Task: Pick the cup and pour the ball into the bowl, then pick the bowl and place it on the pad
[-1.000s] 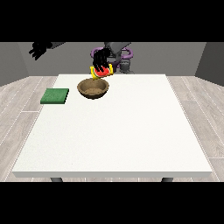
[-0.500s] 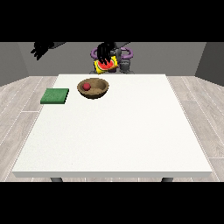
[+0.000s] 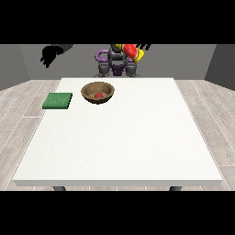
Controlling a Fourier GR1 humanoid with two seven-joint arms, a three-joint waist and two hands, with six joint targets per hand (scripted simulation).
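Note:
A brown wooden bowl [image 3: 97, 92] stands on the white table [image 3: 124, 137] at the back left, and a red ball [image 3: 98, 95] lies inside it. Left of the bowl lies the flat green pad [image 3: 58, 100]. The hand at the view's right [image 3: 143, 46] is shut on a yellow and red cup [image 3: 132, 51], held tilted high in front of the robot's chest, up and to the right of the bowl. The hand at the view's left [image 3: 51, 53] hangs raised beyond the table's back left corner, fingers relaxed, holding nothing.
The robot's torso [image 3: 117, 66] stands behind the table's far edge. Bowl and pad both sit near that back edge, with a small gap between them.
The ball went from the tilted cup into the bowl. The hand at the view's right then lifted the cup up and to the right, away from the bowl. The other hand barely moved.

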